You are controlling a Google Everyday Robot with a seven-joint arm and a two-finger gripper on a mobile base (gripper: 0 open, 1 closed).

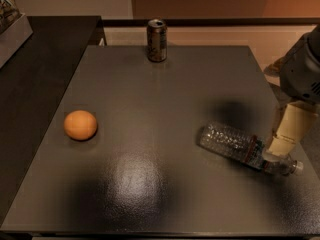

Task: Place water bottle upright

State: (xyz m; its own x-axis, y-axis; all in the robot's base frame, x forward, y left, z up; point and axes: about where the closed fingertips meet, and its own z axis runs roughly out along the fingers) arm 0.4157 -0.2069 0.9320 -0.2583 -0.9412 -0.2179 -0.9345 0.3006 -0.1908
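Note:
The water bottle [231,143] lies on its side at the right of the dark table [150,94]. It is clear and ribbed, with a dark label band and its white cap [298,167] pointing to the right edge. My gripper [277,148] comes in from the right edge on a grey arm. Its beige tip is above the bottle's neck end, still well clear of it. The bottle rests on the table.
A brownish drink can [156,33] stands upright at the table's far edge. An orange [80,125] sits at the left. A second dark counter [35,69] adjoins on the left. The table's right edge is close to the bottle's cap.

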